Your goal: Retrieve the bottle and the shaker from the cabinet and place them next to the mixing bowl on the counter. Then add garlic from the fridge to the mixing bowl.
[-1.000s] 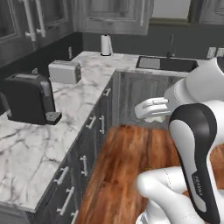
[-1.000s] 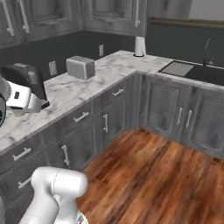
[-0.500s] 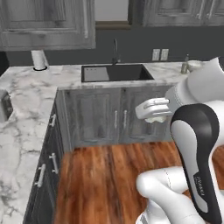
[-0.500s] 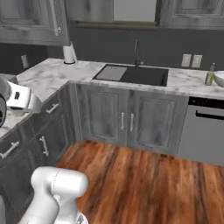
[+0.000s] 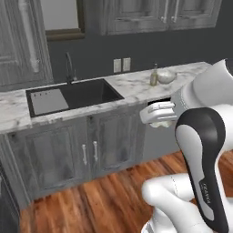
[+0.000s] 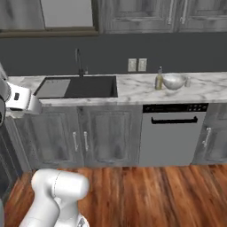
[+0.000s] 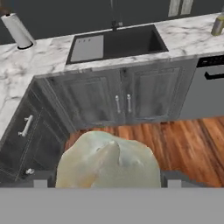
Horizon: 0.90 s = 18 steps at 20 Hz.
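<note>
Hand [image 7: 104, 183] spread wide, clasping a pale garlic bulb [image 7: 108, 162] between its fingers

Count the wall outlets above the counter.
2: both wall outlets sit side by side on the dark backsplash, right of the sink — the left one and the right one. Others may be outside the frame.

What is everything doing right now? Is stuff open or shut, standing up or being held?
Pale garlic bulb: held between the fingers.
Gripper: closed on the garlic.
Silver mixing bowl: upright on the counter.
Yellowish bottle: standing beside the bowl.
Grey dishwasher: door shut.
Grey cabinet doors under the sink: shut.
</note>
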Tool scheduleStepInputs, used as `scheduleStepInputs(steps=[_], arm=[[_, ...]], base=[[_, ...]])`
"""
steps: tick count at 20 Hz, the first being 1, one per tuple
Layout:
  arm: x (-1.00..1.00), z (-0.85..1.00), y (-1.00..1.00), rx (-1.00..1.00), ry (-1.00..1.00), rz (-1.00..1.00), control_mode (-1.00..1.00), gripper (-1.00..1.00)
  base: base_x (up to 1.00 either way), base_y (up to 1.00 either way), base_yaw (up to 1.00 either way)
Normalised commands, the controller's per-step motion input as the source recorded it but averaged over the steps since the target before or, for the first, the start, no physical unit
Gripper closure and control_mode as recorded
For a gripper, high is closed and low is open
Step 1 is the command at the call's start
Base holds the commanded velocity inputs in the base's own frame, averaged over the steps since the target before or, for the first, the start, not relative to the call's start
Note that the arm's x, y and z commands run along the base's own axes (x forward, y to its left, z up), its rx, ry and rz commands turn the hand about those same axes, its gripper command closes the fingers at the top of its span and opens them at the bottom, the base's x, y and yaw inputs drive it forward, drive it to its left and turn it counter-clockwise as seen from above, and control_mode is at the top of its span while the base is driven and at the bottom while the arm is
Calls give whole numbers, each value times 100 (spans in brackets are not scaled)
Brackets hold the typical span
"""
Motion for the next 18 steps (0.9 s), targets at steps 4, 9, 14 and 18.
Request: scheduleStepInputs(steps=[4,9,14,18], arm=[[0,0,0,0,0,0,100,100],[0,0,0,0,0,0,100,100],[0,0,0,0,0,0,100,100],[0,0,0,0,0,0,100,100]], base=[[99,-47,-34],[100,-78,-10],[100,-94,-4],[100,-100,-1]])
